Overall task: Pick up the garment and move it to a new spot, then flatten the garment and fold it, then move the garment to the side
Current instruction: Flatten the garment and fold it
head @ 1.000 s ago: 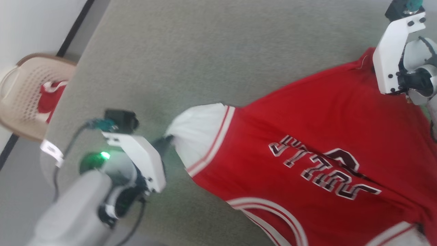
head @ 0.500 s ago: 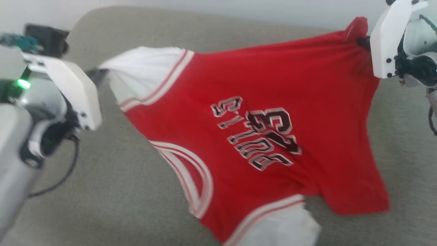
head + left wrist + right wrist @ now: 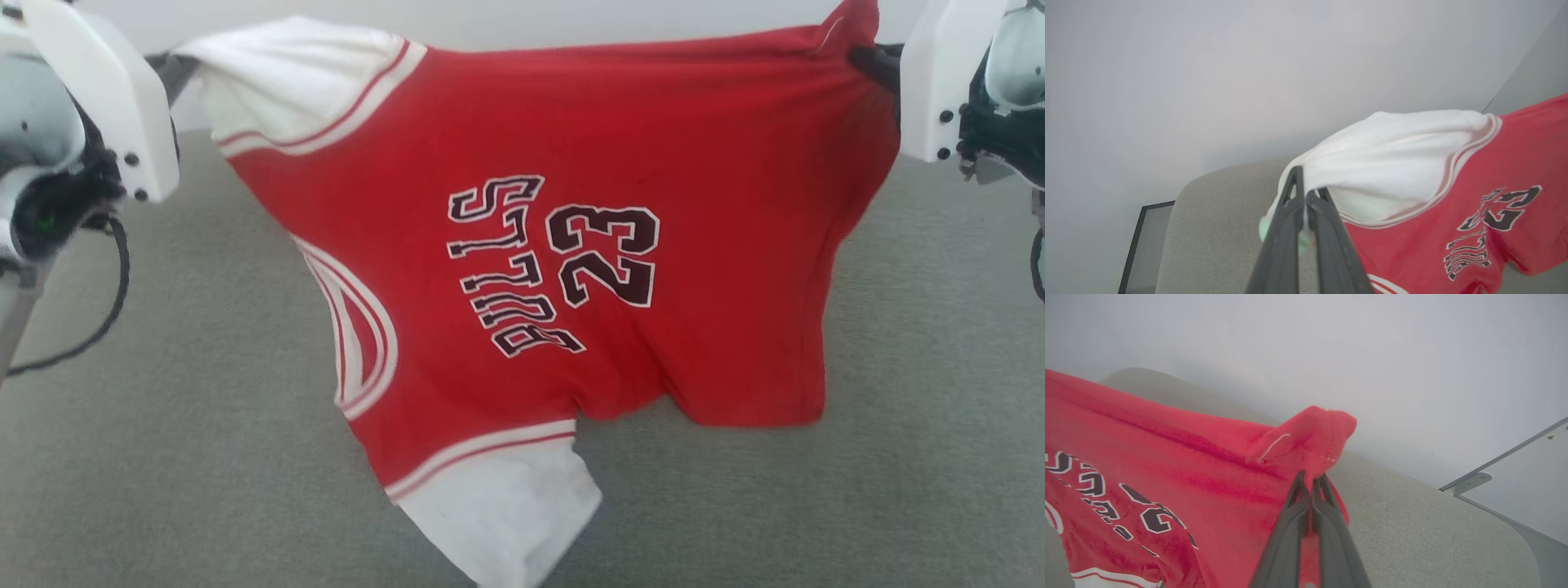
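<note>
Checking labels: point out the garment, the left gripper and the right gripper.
garment (image 3: 718, 180), head view, red chest panel.
left gripper (image 3: 1305, 192), left wrist view, between the jaw tips.
right gripper (image 3: 1311, 481), right wrist view, between the jaw tips.

You are holding the garment (image 3: 522, 245) strung sideways between both arms, above the padded surface (image 3: 163, 425). Your left gripper (image 3: 173, 72) is sitting at the upper left, pinching the end of one sleeve (image 3: 302, 82). Your right gripper (image 3: 867, 59) is sitting at the upper right, pinching a hem corner (image 3: 849, 24). The top edge is running taut between them. The neck opening (image 3: 359, 343) is facing left, the other sleeve (image 3: 498, 506) is hanging lowest, and the lettering (image 3: 547, 261) is lying mid-panel, turned on its side. The wall (image 3: 571, 20) is standing behind. Whether the lowest folds are touching the surface cannot be told.
</note>
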